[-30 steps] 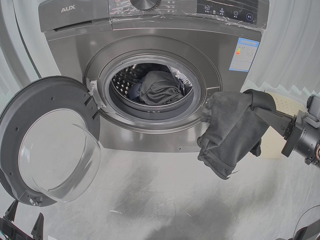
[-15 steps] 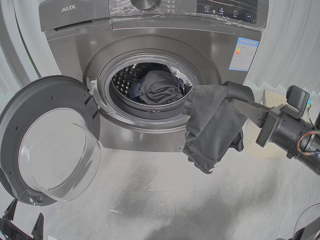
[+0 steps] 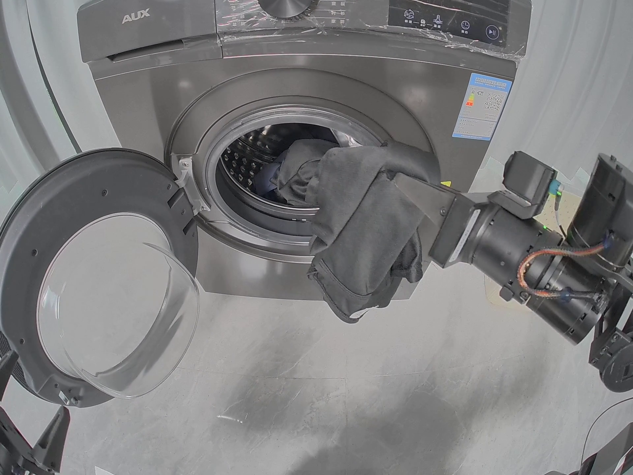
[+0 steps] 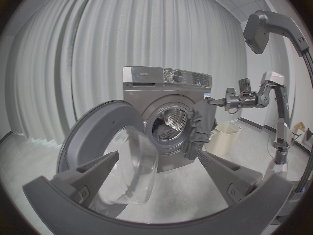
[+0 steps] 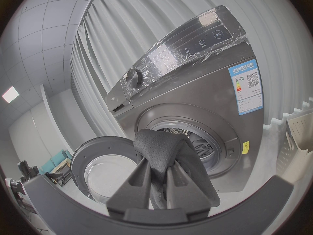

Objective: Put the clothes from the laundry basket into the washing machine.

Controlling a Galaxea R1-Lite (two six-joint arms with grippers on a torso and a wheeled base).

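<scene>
Right gripper point(image 3: 401, 179) had swung left since the earlier head frames, carrying the dark garment point(image 3: 362, 232) from the washer's right side to the front of the drum opening; washing machine point(image 3: 151, 94) and its door point(image 3: 99, 186) had not moved. Head view: right jaws were clenched on the garment's upper fold, which lay over the right rim of the opening, while the rest hung down past the lower rim, clear of the floor. More dark clothes point(image 3: 297, 166) already lay inside the drum. The door stood swung wide open to the left. Left gripper point(image 3: 30, 423) sat low at the left corner, holding nothing. Left wrist view: left gripper point(image 4: 157, 154) had its fingers point(image 4: 97, 167) spread well apart, released, pointed at the washing machine point(image 4: 146, 88) and the open door point(image 4: 97, 128). Farther off, the right gripper point(image 4: 212, 101) held the garment point(image 4: 200, 124) draped before the right side of the opening. The cream laundry basket point(image 4: 225, 137) stood on the floor just right of the machine. Right wrist view: right gripper point(image 5: 159, 167) pinched the garment point(image 5: 163, 147) between both fingers point(image 5: 137, 183), cloth bunched above and hanging over one side. Behind it were the drum opening, the door point(image 5: 97, 150) and the basket point(image 5: 298, 144) near the machine's right corner.
</scene>
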